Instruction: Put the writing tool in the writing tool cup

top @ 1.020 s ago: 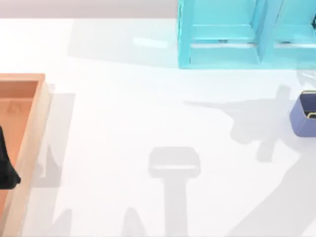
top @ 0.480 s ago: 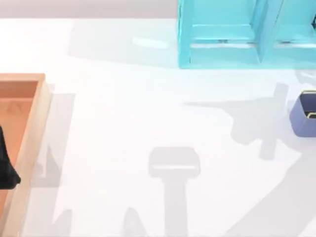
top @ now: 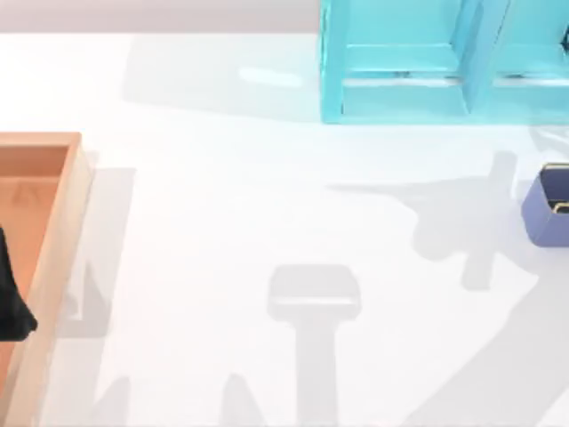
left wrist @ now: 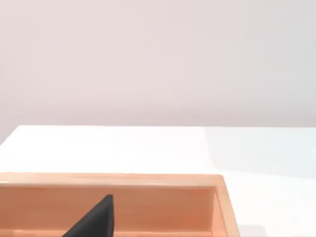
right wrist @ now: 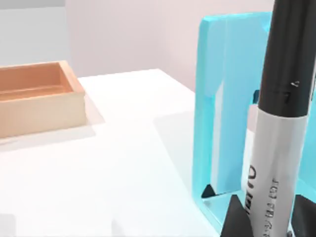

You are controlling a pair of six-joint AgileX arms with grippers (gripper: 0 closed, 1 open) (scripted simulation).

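Note:
The writing tool point(right wrist: 277, 148), a black marker with a grey-white labelled middle, stands upright in the right wrist view, close to the camera. My right gripper point(right wrist: 266, 223) is shut on its lower part, with a black finger on each side. The writing tool cup point(top: 548, 209), a small periwinkle-blue container with a dark inside, sits at the table's right edge in the top view, partly cut off. My left gripper point(top: 11, 298) is parked over the wooden tray at the far left.
A big turquoise shelf point(top: 427, 62) stands at the back right and rises just behind the marker point(right wrist: 222, 98). The long orange-brown wooden tray point(top: 55, 222) lies along the left side point(left wrist: 148, 180). Arm shadows cross the white table point(top: 267, 196) between them.
The right arm's shadow beside the cup has shifted slightly. Nothing else has visibly moved.

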